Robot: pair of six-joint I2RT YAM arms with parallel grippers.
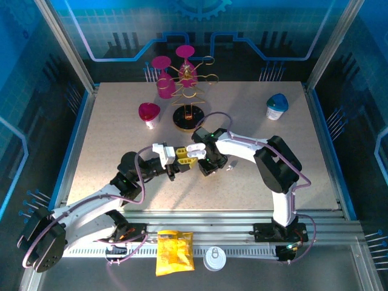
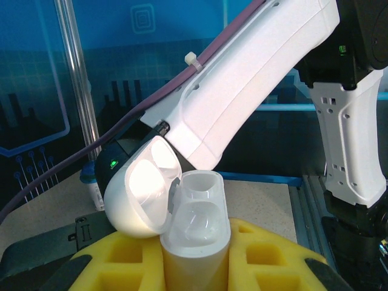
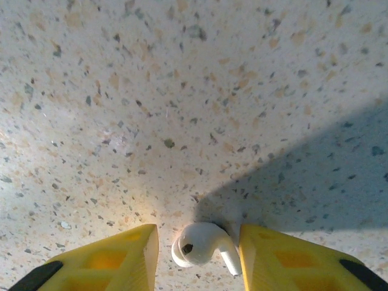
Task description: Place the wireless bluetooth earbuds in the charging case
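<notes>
1. Top view: the left claw (image 1: 185, 155) is clamped on the white charging case (image 1: 194, 151) out over the middle of the counter (image 1: 109, 133). It sits nose to nose with the right claw (image 1: 209, 163), which points down at the counter just beside it.
2. Left wrist: yellow pads (image 2: 267, 254) pinch the case upright, with its lid (image 2: 142, 194) flipped open to the left. The white right arm (image 2: 242, 79) looms close behind.
3. Right wrist: the claw's fingers are spread. One earbud (image 3: 197, 244) lies on the speckled counter between them, its stem right beside one finger and a gap to the other.
</notes>
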